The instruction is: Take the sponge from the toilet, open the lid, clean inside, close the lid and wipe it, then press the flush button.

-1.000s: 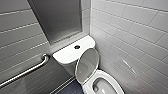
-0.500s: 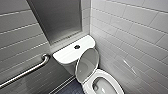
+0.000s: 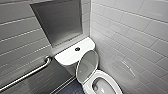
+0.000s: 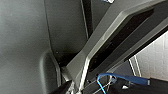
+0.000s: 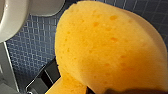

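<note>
going left to right in the head view: the grab bar (image 3: 27, 75) runs along the wall close to the toilet (image 3: 70, 58), and an arm swung wide on that side could catch on it. the flush button (image 3: 77, 49) sits mid-tank, where a stray arm could press it too early. the lid (image 3: 87, 65) stands raised beside the tank, so a nudge might drop it shut over the open bowl (image 3: 106, 87). the tiled wall (image 3: 130, 37) crowds the far side. in the right wrist view the sponge (image 5: 105, 47) is bent over on itself, off the toilet, with the blue tiled floor (image 5: 30, 50) behind it. the right fingers (image 5: 130, 92) appear clamped on its lower edge; being soft, it could squirm loose and fall.
</note>
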You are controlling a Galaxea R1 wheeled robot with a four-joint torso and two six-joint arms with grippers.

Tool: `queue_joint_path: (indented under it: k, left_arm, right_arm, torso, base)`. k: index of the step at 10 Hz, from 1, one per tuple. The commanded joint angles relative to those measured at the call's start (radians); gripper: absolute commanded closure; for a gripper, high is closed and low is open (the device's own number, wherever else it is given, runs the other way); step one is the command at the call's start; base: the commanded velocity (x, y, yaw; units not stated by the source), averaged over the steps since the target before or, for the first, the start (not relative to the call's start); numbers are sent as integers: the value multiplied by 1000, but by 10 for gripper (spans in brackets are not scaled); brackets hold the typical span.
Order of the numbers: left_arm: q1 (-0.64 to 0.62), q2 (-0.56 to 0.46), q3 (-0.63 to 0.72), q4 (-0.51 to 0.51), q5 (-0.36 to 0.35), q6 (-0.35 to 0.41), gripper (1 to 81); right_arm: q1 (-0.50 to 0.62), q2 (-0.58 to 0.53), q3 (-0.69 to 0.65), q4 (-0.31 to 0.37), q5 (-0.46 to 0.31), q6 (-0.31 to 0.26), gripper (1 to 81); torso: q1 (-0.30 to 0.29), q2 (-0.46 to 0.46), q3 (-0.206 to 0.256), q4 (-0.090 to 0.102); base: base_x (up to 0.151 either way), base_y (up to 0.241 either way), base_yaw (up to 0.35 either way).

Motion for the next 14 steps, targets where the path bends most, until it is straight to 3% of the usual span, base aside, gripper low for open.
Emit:
queue_joint_path:
  k: [1,2,3,4,5,6,7,10,14]
  left_arm:
    - [-16,-26,33,-17,68,-13,10]
    - [-21,-29,31,-18,68,-14,10]
    - [-22,-29,31,-17,68,-20,10]
    - [-22,-31,31,-17,68,-20,10]
    - [-22,-32,27,-18,68,-23,10]
    - [-24,-35,25,-17,66,-40,10]
    - [-35,-40,25,-20,66,-68,10]
    - [-71,-75,30,-61,66,-117,10]
    - [-168,-136,74,-220,68,-117,10]
  right_arm:
    - [-34,3,-44,-18,28,-4,811]
    - [-64,28,-99,-18,63,-4,811]
    - [-90,51,-146,-22,94,-7,811]
    - [-113,80,-208,-40,143,-11,811]
    - [-135,106,-259,-71,181,-11,811]
    - [-155,133,-308,-132,219,-11,811]
    - [-181,161,-356,-188,252,-11,811]
    - [-267,291,-536,-205,272,-2,811]
    - [-367,521,-849,-194,269,6,811]
  torso:
    - [-61,94,94,0]
    - [-86,133,133,0]
    - [-109,167,167,-22]
    - [-131,200,182,-25]
    - [-158,240,140,-9]
    - [-176,267,151,-11]
    - [-127,192,158,-12]
    - [-151,227,166,-12]
    - [-151,225,167,-12]
  base:
    - [0,0,0]
    - [0,0,0]
    - [0,0,0]
    - [0,0,0]
    - [0,0,0]
    - [0,0,0]
    - [0,0,0]
    - [0,0,0]
    - [0,0,0]
